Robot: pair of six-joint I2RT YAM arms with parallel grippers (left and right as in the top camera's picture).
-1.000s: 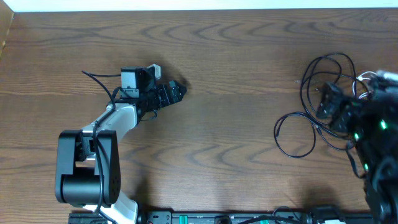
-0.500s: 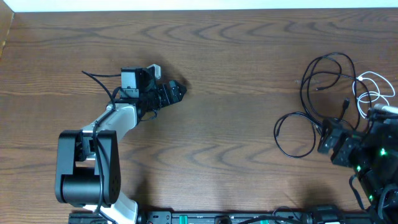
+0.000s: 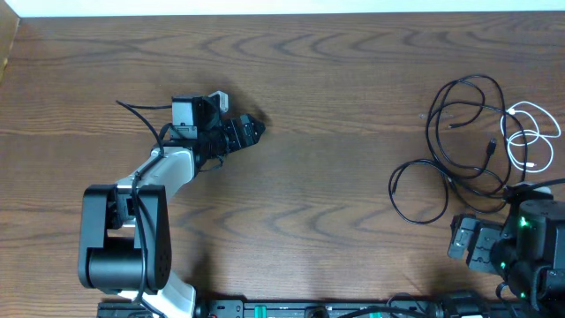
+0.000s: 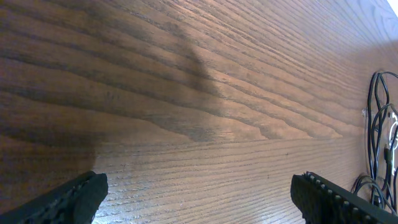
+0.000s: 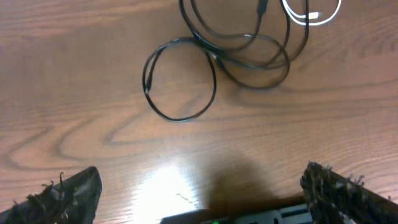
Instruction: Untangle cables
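Left gripper [image 4: 199,180] is wide open with nothing in it, parked out over bare wood on the left half. Right gripper [image 5: 200,174] is gaping wide too and also empty, down near the front right edge. The table [image 3: 335,106] is dark woodgrain. The black cables [image 3: 439,163] sprawl in loose overlapping loops on the right side, just beyond the right gripper, not touching it. The white cable [image 3: 521,132] is coiled small at their far right edge.

Robotics lab bench: wood-grain table [image 3: 335,194], left arm [image 3: 124,238], right arm [image 3: 530,252].
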